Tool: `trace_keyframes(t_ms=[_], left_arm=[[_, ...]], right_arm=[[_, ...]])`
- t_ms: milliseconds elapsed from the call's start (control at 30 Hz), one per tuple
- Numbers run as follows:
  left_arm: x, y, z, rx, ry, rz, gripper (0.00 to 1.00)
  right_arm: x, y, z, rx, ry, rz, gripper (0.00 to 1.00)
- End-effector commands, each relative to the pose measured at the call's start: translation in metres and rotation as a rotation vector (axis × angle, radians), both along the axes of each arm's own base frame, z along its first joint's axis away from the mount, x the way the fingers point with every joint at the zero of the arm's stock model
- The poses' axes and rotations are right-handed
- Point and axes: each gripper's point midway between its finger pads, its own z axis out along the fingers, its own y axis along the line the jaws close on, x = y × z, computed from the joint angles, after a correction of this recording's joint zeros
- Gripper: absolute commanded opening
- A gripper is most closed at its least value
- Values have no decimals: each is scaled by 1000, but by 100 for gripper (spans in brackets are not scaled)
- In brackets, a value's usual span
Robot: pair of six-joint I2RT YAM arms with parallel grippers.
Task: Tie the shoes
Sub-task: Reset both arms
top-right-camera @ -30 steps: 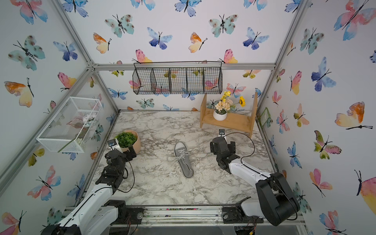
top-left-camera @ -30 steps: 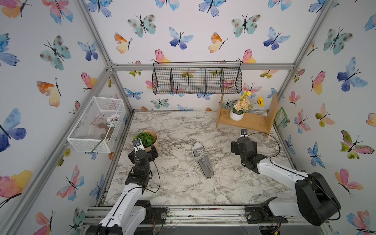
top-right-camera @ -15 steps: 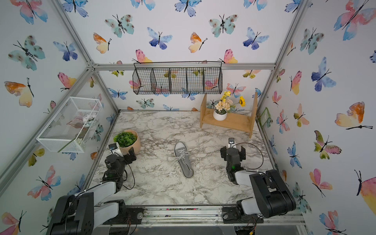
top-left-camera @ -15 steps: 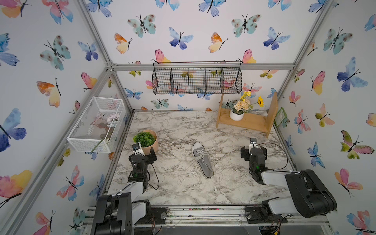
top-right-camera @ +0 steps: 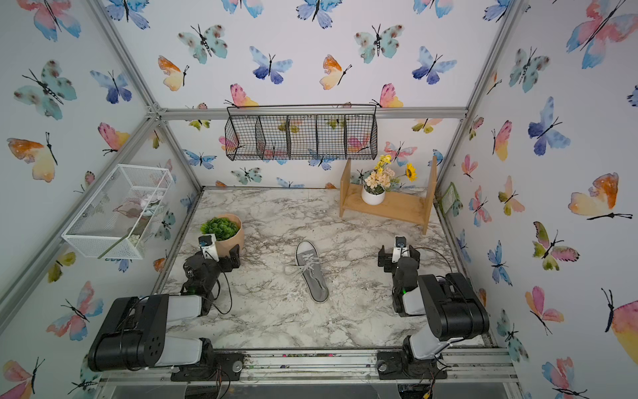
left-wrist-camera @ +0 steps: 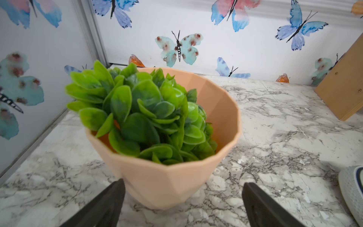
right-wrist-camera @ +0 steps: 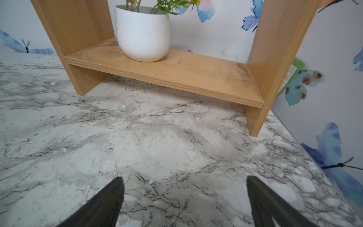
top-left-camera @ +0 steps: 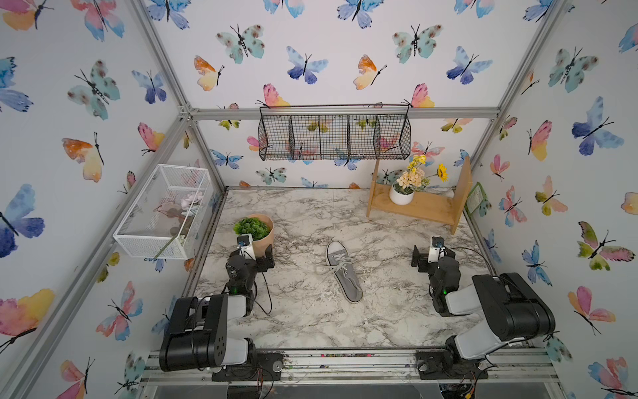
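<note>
The shoe (top-left-camera: 345, 276) (top-right-camera: 313, 273), a grey low-top sneaker with a white toe cap, lies mid-table with its toe toward the back wall. Its white laces (top-left-camera: 328, 270) spread loose across the tongue and onto the marble on its left. My left gripper (top-left-camera: 261, 259) (top-right-camera: 221, 257) hangs open and empty on the left, right in front of the plant pot (left-wrist-camera: 216, 118). In the left wrist view only the shoe's toe cap (left-wrist-camera: 351, 188) shows, beside the left gripper (left-wrist-camera: 183, 182). My right gripper (top-left-camera: 431, 256) (top-right-camera: 398, 255) (right-wrist-camera: 184, 178) stands open and empty over bare marble, well to the right of the shoe.
A peach pot with a green plant (top-left-camera: 264, 233) stands just behind the left gripper. A wooden shelf (top-left-camera: 421, 207) with a white flower pot (top-left-camera: 400, 197) is at the back right. On the walls hang a black wire basket (top-left-camera: 335, 138) and a white mesh box (top-left-camera: 162, 210).
Both arms have folded back toward the front rail, drawing the right gripper outward, away from the shoe. The shoe and its laces have not moved. Both grippers stayed open.
</note>
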Motion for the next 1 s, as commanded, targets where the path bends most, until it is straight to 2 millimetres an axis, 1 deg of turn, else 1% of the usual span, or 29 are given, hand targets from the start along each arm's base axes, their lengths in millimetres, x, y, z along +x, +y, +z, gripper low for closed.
trace_keyframes(t_ms=[0, 367, 567, 967], left_arm=[[1, 8, -4, 35, 24, 47, 99], [0, 8, -3, 37, 18, 46, 99], [0, 7, -3, 36, 18, 44, 99], [0, 7, -4, 37, 21, 46, 99]], right_arm=[[7, 6, 6, 39, -7, 44, 99], [7, 4, 7, 38, -10, 39, 99], [3, 1, 9, 37, -30, 27, 99], [4, 2, 9, 38, -21, 30, 99]])
